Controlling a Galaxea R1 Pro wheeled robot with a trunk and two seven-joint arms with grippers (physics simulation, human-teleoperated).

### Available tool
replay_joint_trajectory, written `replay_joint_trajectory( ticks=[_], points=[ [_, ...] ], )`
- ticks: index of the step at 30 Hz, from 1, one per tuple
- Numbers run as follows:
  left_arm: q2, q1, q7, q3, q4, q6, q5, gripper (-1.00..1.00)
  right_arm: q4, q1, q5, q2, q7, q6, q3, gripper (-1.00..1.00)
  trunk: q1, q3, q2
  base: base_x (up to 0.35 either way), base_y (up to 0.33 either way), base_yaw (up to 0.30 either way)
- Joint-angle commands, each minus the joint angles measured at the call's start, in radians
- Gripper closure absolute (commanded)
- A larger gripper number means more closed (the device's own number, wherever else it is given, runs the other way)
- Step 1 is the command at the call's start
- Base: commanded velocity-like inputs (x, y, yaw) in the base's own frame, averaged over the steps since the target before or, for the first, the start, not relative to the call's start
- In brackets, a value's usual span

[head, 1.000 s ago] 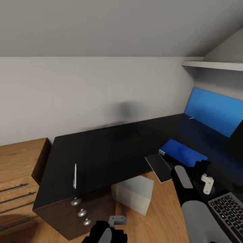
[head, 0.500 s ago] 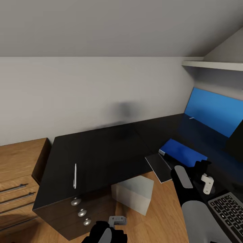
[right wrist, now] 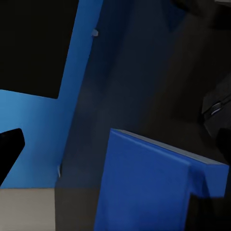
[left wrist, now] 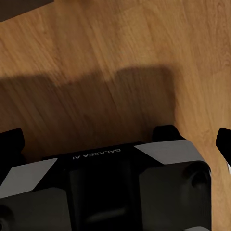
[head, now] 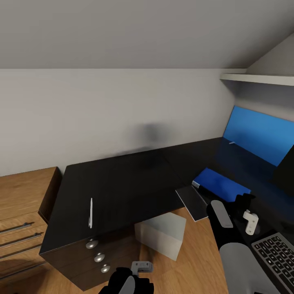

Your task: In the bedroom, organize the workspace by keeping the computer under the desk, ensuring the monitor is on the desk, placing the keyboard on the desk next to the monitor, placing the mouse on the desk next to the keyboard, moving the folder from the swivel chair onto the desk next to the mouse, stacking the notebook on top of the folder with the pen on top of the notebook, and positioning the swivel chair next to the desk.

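On the black desk (head: 122, 183) a white pen (head: 91, 212) lies near the left front edge. The blue folder (head: 220, 184) lies flat at the desk's inner corner, with the grey notebook (head: 194, 202) beside it at the desk edge. My right gripper (head: 246, 209) hovers open just beside the folder's near end; the right wrist view looks onto the folder (right wrist: 144, 187) and the blue back panel (right wrist: 38, 125). The keyboard (head: 277, 259) lies at the lower right, and the monitor's (head: 286, 171) black edge shows on the right. The grey computer (head: 161, 234) stands under the desk. My left gripper (head: 134, 279) hangs open over the wood floor (left wrist: 115, 57).
A wooden drawer chest (head: 20, 212) stands left of the desk. Dark drawers with round knobs (head: 98, 257) sit under the desk's left end. A white shelf (head: 261, 77) juts from the wall above the blue back panel (head: 261, 134). Wood floor (head: 200, 253) lies between the computer and my right arm.
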Motion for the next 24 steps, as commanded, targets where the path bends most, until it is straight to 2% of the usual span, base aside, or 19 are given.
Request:
replay_joint_trajectory(
  ticks=[1, 15, 24],
  points=[
    [0.001, -0.001, 0.010, -0.001, -0.001, 0.001, 0.011, -1.00, -0.001, -0.001, 0.007, 0.001, -0.009, 0.000, -0.002, -1.00, 0.000, -0.001, -0.001, 0.000, 0.000, 0.000],
    [0.001, -0.001, 0.010, -0.001, -0.001, 0.001, 0.011, -1.00, -0.001, -0.001, 0.007, 0.001, -0.009, 0.002, -0.001, -1.00, 0.000, -0.001, -0.001, -0.004, 0.000, 0.000],
    [0.001, -0.001, 0.010, -0.002, -0.001, 0.001, 0.011, -1.00, -0.001, -0.001, 0.006, 0.002, -0.008, 0.003, 0.009, -1.00, 0.000, -0.001, -0.001, -0.100, 0.000, 0.000]
  ],
)
